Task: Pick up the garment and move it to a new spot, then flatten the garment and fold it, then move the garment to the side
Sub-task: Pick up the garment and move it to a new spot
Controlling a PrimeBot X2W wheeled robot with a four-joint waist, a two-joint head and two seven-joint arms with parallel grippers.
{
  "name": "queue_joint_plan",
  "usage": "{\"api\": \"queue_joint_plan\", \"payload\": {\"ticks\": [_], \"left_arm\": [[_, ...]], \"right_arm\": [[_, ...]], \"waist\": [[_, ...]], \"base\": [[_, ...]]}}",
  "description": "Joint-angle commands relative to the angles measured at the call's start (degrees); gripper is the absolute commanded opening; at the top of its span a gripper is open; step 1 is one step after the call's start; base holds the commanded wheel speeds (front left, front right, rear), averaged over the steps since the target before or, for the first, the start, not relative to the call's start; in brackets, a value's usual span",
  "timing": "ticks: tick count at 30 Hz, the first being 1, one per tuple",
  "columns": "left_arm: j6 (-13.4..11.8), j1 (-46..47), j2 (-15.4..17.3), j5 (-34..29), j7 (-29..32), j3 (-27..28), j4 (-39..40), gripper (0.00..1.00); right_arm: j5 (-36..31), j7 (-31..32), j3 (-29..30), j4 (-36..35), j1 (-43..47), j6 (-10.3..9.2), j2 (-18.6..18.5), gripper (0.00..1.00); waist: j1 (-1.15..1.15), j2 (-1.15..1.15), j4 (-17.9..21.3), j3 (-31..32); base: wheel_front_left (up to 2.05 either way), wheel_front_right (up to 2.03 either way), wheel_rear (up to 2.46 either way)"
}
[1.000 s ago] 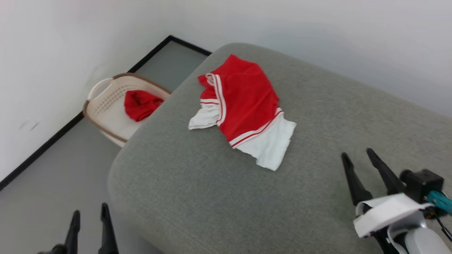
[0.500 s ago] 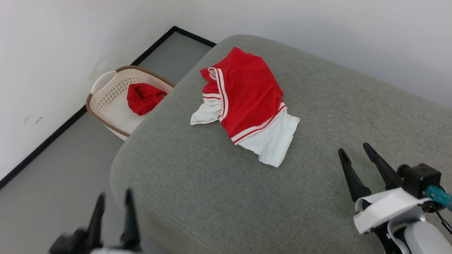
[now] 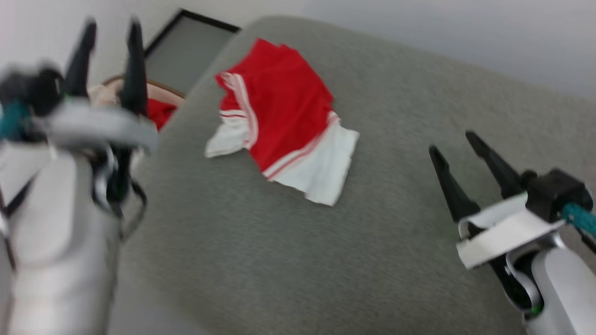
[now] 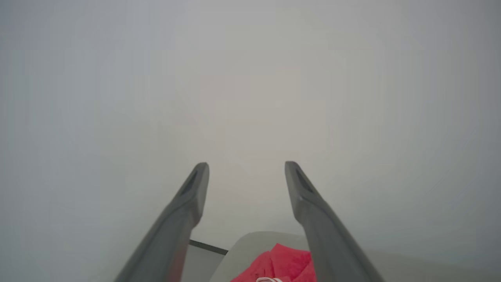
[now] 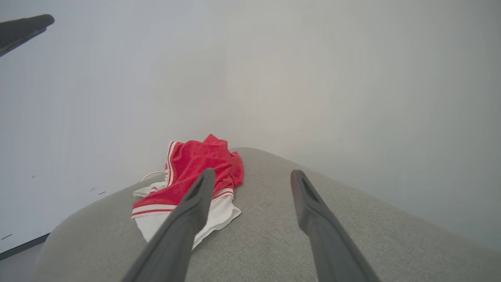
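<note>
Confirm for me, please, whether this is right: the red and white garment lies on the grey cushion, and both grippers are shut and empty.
Not quite: the grippers are open, not shut. The left gripper and the right gripper each show fingers well apart in their own wrist views. The rest stands: the garment lies on the grey cushion, both grippers empty.
</note>
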State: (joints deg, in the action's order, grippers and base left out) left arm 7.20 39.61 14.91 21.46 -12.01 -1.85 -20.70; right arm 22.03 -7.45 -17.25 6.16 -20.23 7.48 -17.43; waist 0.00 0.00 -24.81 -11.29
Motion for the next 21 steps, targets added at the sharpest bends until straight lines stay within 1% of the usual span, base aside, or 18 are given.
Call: {"api": "queue_joint_plan", "payload": {"ticks": [1,3,5,7,8,10,11,14,15,16,17,19,21], "left_arm": [[0.28,5.7,1.24,2.29,1.0,-1.59,-4.03,1.0],[0.31,11.45,3.27,4.95,2.72,-3.89,-9.38,1.0],[0.27,16.18,6.15,5.3,4.69,-7.45,-14.52,1.0],[0.3,20.14,6.82,8.69,7.43,-10.19,-19.63,1.0],[0.29,21.78,7.77,9.37,9.27,-11.88,-22.02,1.0],[0.22,24.39,8.9,12.67,13.82,-14.59,-26.53,1.0],[0.23,25.11,9.1,14.62,17.18,-16.34,-28.3,1.0],[0.23,26.37,10.03,20.18,29.29,-20.9,-32.4,1.0],[0.23,26.72,10.93,21.53,33.26,-21.96,-33.68,1.0],[0.17,27.16,12.04,22.18,36.88,-23.18,-34.96,1.0],[0.18,27.53,12.49,22.67,39.5,-24.67,-35.27,1.0],[0.19,28.36,13.18,24.22,41.71,-25.35,-36.65,1.0],[0.19,28.4,13.03,26.51,42.95,-24.9,-38.19,1.0]], "right_arm": [[-0.4,-0.07,-0.57,-0.36,-2.36,0.02,-0.29,1.0],[-0.61,-0.23,-1.35,-0.63,-4.43,0.02,-0.24,1.0],[-0.64,-0.48,-2.3,-0.97,-6.37,0.02,-0.17,1.0],[-0.7,-1.07,-2.81,-0.8,-7.75,0.02,-0.11,1.0],[-0.66,-1.34,-2.94,-0.68,-8.33,0.02,0.05,1.0],[-0.53,-1.91,-3.31,-0.48,-9.27,0.02,0.25,1.0],[-0.42,-2.17,-3.71,-0.44,-9.73,0.02,0.36,1.0],[-0.31,-2.56,-4.28,-0.49,-10.35,0.02,0.3,1.0],[-0.25,-2.57,-4.43,-0.65,-10.51,0.02,0.3,1.0],[-0.23,-2.51,-4.55,-0.88,-10.85,0.02,0.31,1.0],[-0.26,-2.51,-4.6,-1.16,-11.18,0.02,0.3,1.0],[-0.4,-2.3,-4.75,-1.93,-11.65,0.02,0.27,1.0],[-0.83,-1.99,-4.82,-2.7,-11.77,0.02,0.31,1.0]], "waist": [[0.0,0.0,10.75,-10.78],[0.0,0.0,12.79,-12.86],[0.0,0.0,14.8,-14.89],[0.0,0.0,16.43,-16.18],[0.0,0.0,17.15,-16.69],[0.0,0.0,18.25,-17.39],[0.0,0.0,18.82,-17.65],[0.0,0.0,20.04,-18.18],[0.0,0.0,20.38,-18.45],[0.0,0.0,20.75,-18.79],[0.0,0.0,21.04,-19.11],[0.0,0.0,21.7,-20.06],[0.0,0.0,22.4,-21.24]], "base": [[0.0,0.0,0.0],[0.0,0.0,0.0],[0.0,0.0,0.0],[0.0,0.0,0.0],[0.0,0.0,0.0],[0.0,0.0,0.0],[0.0,0.0,0.0],[0.0,0.0,0.0],[0.0,0.0,0.0],[0.0,0.0,0.0],[0.0,0.0,0.0],[0.0,0.0,0.0],[0.0,0.0,0.0]]}}
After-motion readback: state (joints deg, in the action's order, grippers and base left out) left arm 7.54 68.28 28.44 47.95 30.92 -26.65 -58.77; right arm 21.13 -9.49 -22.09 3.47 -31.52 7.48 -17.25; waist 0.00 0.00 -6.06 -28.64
